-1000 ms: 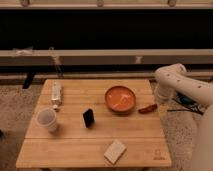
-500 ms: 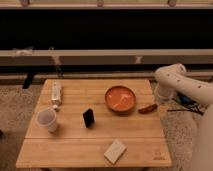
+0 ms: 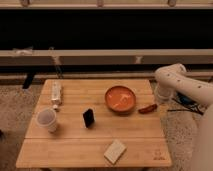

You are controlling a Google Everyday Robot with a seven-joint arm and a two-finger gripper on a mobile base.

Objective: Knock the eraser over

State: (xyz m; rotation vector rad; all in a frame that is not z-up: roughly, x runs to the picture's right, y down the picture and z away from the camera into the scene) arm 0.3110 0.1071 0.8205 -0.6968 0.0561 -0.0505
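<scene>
From the one camera view, a pale wooden slatted surface (image 3: 135, 131) stands on a speckled, gravel-toned floor (image 3: 15, 107). Behind it, a long dark wall band runs between light horizontal rails (image 3: 100, 53). The eraser (image 3: 88, 118) stands on end near the middle of the surface, between the white cup (image 3: 47, 120) to its left and the orange bowl (image 3: 120, 99) farther back to its right, touching neither. A flat beige block (image 3: 115, 151) lies near the front edge, and a small reddish-brown object (image 3: 147, 108) lies just beside the bowl's right side. A long white item (image 3: 56, 93) rests along the far left. The white arm (image 3: 185, 87) bends in from the right, and its claw (image 3: 162, 96) hangs by the surface's far right corner, well apart from the eraser. I cannot tell whether the claw is released or clenched.
</scene>
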